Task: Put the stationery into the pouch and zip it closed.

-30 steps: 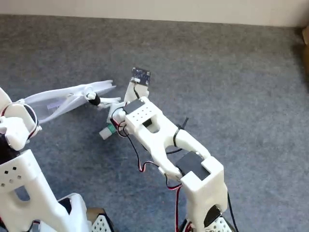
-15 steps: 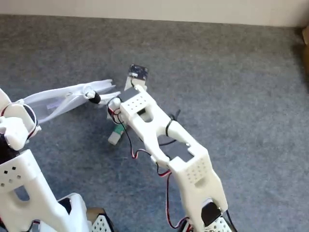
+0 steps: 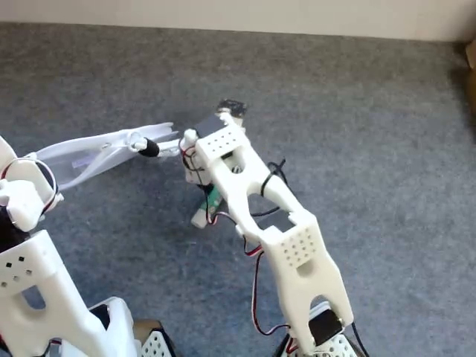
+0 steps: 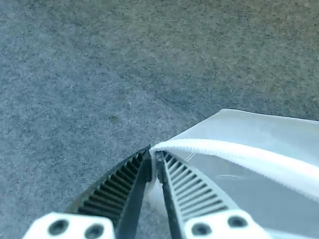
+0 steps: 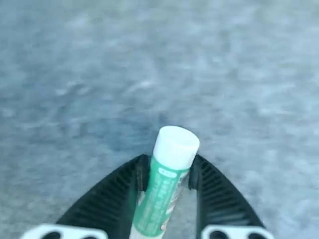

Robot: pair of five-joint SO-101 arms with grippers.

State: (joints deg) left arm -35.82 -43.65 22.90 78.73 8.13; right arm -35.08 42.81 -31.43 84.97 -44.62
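Your left hand (image 4: 153,167) pinches clear pouch (image 4: 259,144) at its edge. Your right hand (image 5: 169,160), near pouch, clamps green-white glue stick (image 5: 167,199) over grey table (image 5: 75,74).

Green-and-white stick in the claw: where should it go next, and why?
Probably swing it sideways toward the near end of the pouch. The right gripper is shut on the glue stick, which hangs beside the pouch, not in it, while the left gripper pinches the pouch's edge, seemingly holding it ready.
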